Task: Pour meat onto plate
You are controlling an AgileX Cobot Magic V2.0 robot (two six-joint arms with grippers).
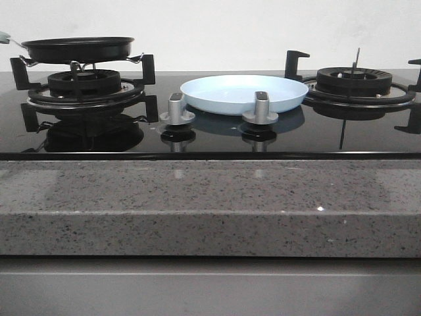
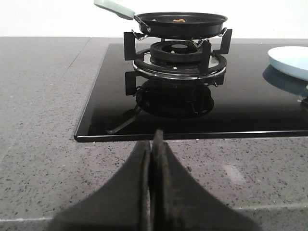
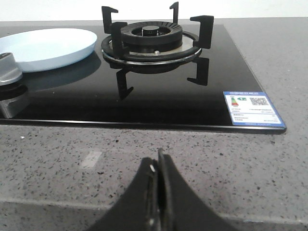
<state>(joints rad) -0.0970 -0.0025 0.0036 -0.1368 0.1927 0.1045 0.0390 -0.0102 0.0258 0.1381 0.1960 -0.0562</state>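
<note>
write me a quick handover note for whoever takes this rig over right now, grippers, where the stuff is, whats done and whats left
Left gripper: shut, holding nothing, over the grey counter in front of the stove.
Right gripper: shut, holding nothing, also over the counter.
Frying pan: sitting on the left burner, handle pointing away to the left.
Meat: a few brownish pieces just show over the pan rim; how much is there cannot be told.
Plate: on the glass stove top between the two burners, behind the knobs, nothing visible on it.
Done: nothing yet.
Left: grasp the pan handle, lift, carry to the plate and tip the meat out.
</note>
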